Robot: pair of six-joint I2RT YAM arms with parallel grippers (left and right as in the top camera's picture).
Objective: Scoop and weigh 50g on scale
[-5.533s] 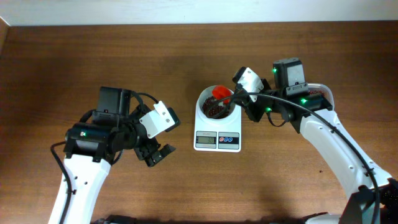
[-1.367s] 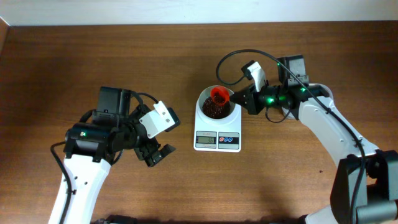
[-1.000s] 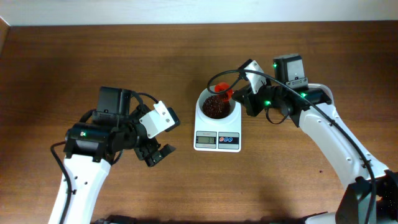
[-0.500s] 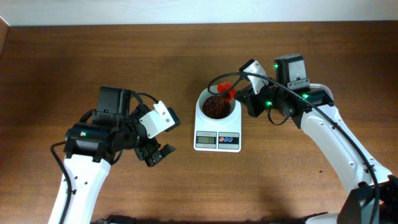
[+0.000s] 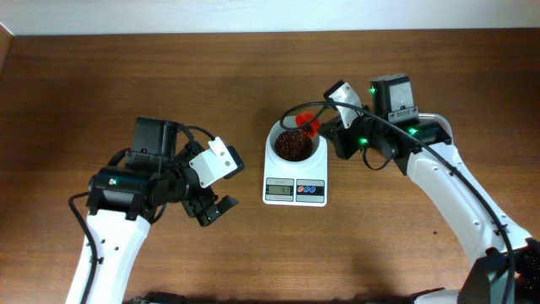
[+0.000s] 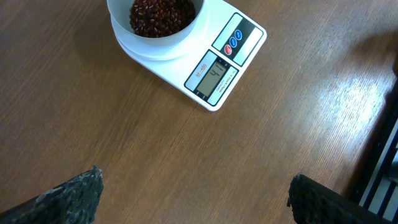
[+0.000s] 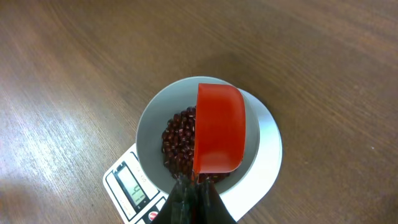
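Right gripper [image 7: 193, 188] clamps a glossy red scoop [image 7: 219, 127] over matte dark beans [image 7: 176, 142] in the scale [image 6: 219, 65]'s round bowl [image 7: 147, 132]; left gripper [image 5: 214, 210] gapes wide.

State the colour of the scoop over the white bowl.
The scoop is red, clearest in the right wrist view.

Overhead straight down, wrist views close, all sharing scale [image 5: 294, 191]

Robot lab bench: wooden table [image 5: 101, 76], left arm [image 5: 105, 245], right arm [image 5: 456, 194], scale [image 5: 294, 191].
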